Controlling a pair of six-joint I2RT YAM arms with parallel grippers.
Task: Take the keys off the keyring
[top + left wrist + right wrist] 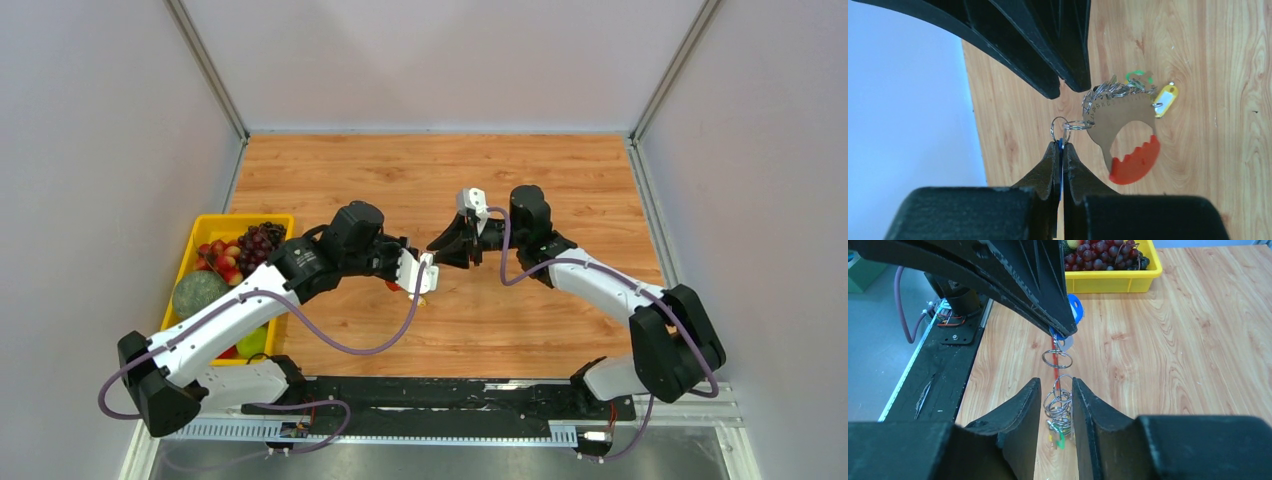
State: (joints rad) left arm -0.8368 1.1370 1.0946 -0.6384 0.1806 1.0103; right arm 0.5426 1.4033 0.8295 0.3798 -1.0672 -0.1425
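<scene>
Fruit bin (245, 218) sits far left. Left gripper (1061, 145) is pinched tight on a blue key (1075, 307), whose small ring links to the keyring (1133, 162). The keyring hangs from the left gripper near the table's (560, 180) middle. Yellow key (1166, 100) and green key (1138, 76) hang off its ring cluster. Right gripper (1056, 382) shows a narrow gap at that cluster, but I cannot tell if it grips.

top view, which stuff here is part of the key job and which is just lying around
Job in hand: keyring with red clip; blue key, pinched by the left gripper; yellow key; green key; right gripper.

Lying about: yellow bin, grapes, green melon.
</scene>
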